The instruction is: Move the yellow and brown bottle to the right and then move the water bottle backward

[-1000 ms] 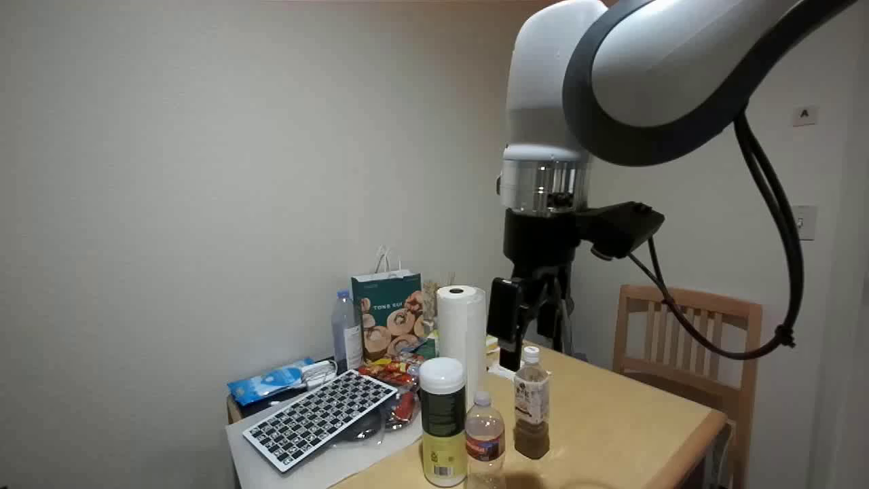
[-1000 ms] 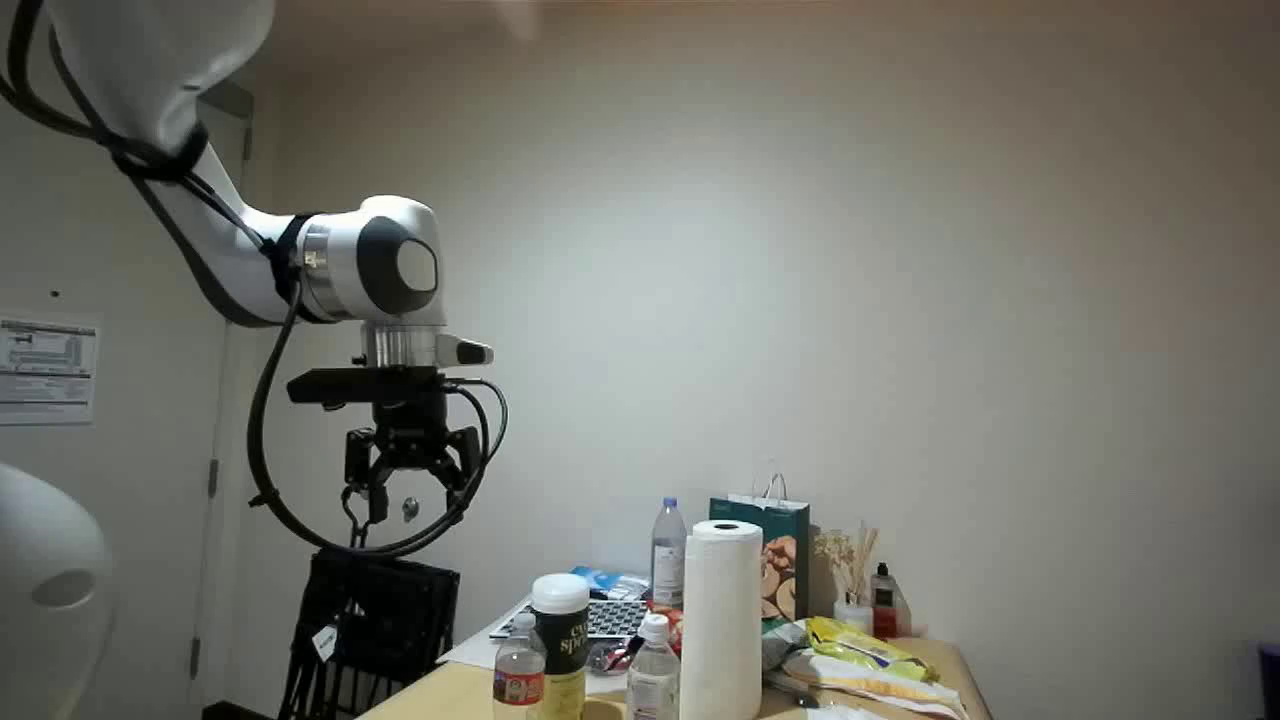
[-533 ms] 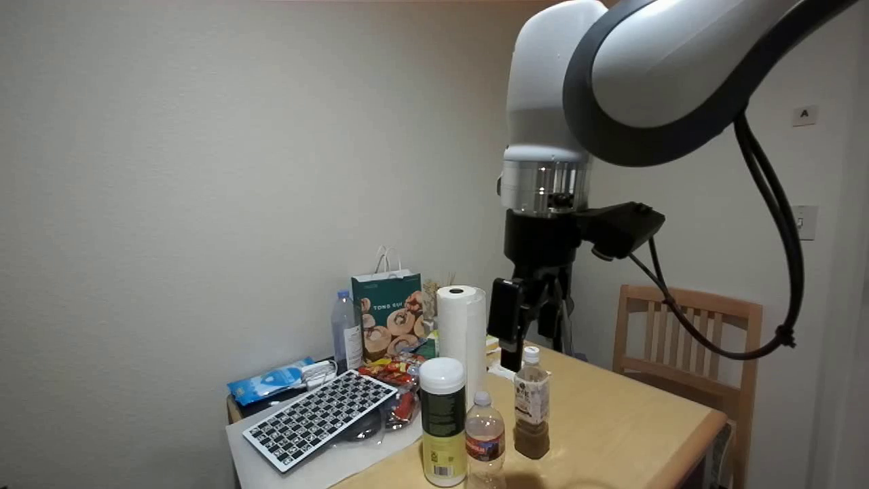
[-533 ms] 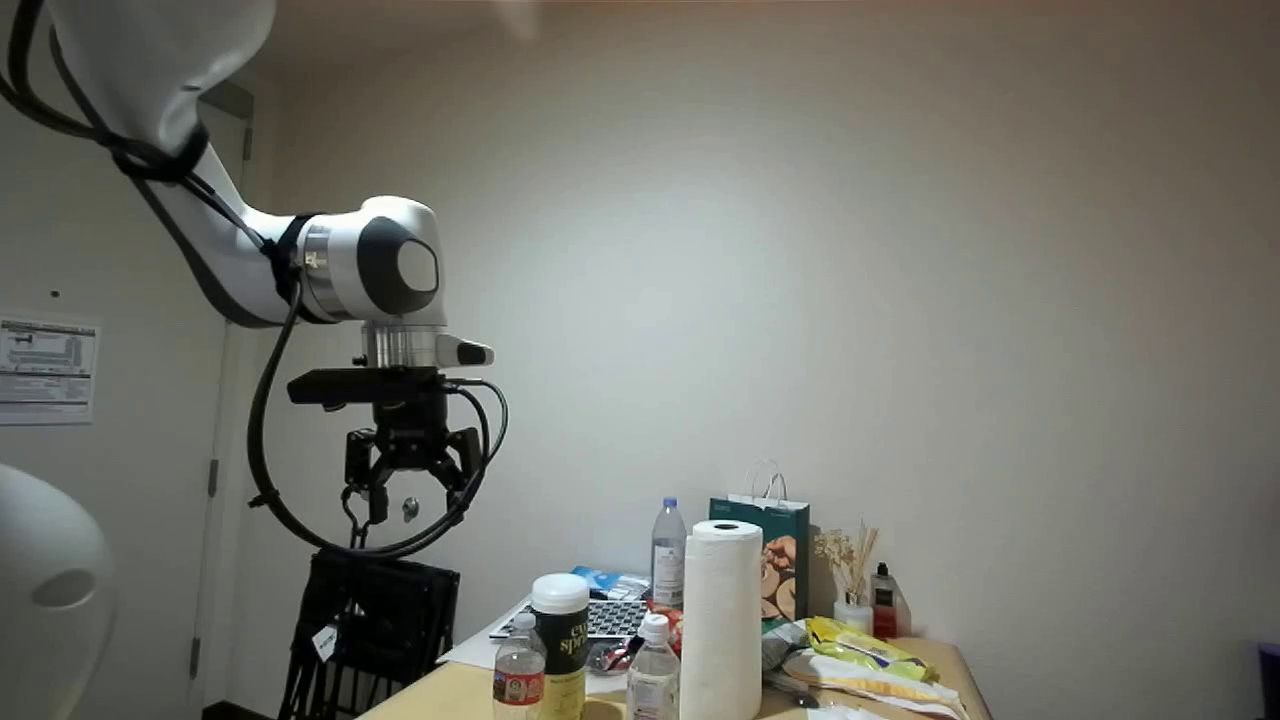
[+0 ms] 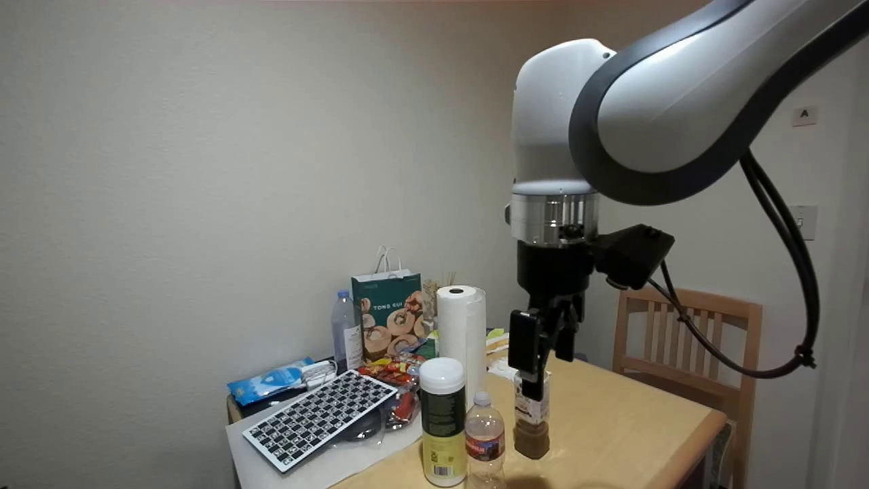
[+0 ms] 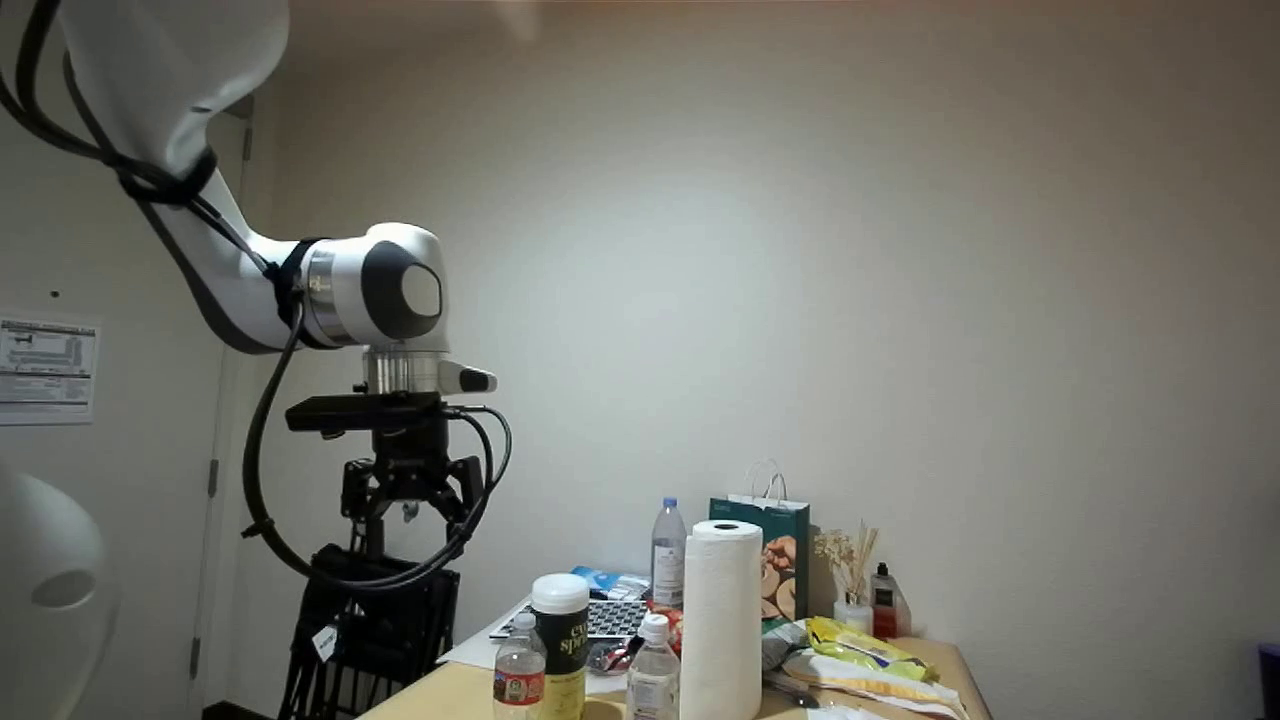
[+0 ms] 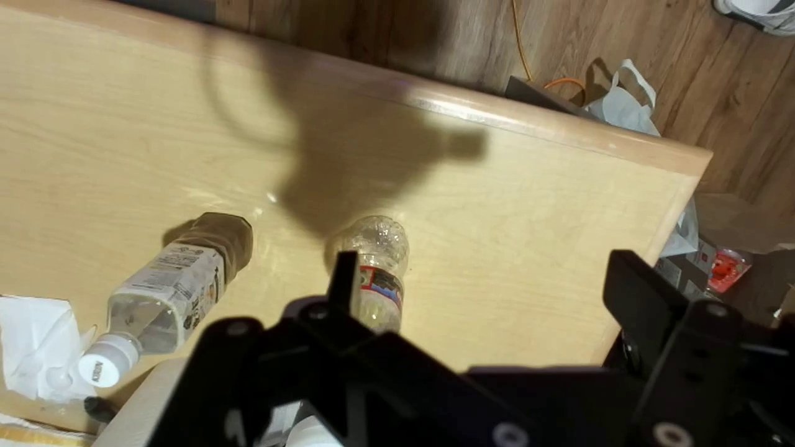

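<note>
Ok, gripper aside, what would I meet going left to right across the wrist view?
Crumpled white paper → bottle with the white KIRIN cap → clear water bottle → white bag.

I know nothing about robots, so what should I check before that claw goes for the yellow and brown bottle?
1. The gripper is open: ok, its jaws stand well apart.
2. It is empty: ok, nothing is held.
3. The yellow and brown bottle is upright: ok.
4. The gripper is above that bottle: not ok, it hangs off to one side.
5. Free room around it: not ok, the water bottle stands close beside it.
6. Those two are not touching: cannot tell.
</note>
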Controlling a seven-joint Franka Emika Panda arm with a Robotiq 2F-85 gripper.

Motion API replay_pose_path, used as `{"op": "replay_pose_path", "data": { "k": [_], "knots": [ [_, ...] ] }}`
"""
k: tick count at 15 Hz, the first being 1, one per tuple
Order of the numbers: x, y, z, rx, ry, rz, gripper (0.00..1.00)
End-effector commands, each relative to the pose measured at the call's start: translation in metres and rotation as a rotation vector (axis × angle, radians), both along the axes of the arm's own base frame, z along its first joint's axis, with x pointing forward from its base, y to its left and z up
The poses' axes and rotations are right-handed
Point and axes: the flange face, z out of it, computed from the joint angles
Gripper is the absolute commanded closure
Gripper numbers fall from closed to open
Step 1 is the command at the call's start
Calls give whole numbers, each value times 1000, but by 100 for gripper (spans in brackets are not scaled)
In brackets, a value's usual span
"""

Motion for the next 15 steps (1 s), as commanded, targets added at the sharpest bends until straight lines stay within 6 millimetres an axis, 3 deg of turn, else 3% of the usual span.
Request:
{"op": "replay_pose_path", "data": {
  "k": [1, 7, 8, 11, 15],
  "knots": [
    [13, -2, -18, -31, 8, 71, 0],
    [49, -1, -32, -137, -11, 183, 0],
    [35, 0, -27, -100, -15, 121, 0],
    [46, 2, -32, -119, -11, 145, 0],
    [48, 3, -33, -119, -10, 152, 0]
  ]
}}
